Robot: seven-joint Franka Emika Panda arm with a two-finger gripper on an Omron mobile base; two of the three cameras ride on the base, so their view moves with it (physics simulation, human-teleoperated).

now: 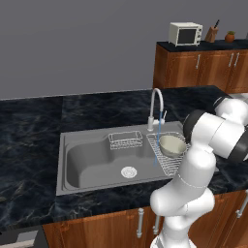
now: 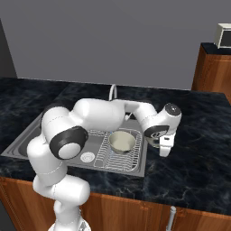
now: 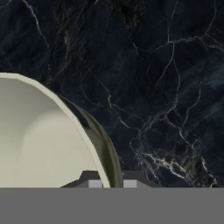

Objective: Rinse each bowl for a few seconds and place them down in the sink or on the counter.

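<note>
One bowl (image 1: 172, 145) (image 2: 121, 141), cream inside and olive-grey outside, sits upright on the ribbed wire rack at the right end of the sink (image 1: 87, 160) (image 2: 27, 144). A second bowl (image 3: 39, 140) is in my gripper (image 3: 109, 181), which is shut on its rim, one finger inside and one outside. This bowl hangs over the black counter (image 3: 166, 87), just right of the sink's rim. In the right base view my hand hides most of the held bowl.
A thin blue stream of water falls from the gooseneck faucet (image 1: 156, 104) onto the rack's left edge. A small wire basket (image 1: 125, 140) hangs at the back of the basin. A taller cabinet with a microwave (image 1: 185, 33) stands at the back right.
</note>
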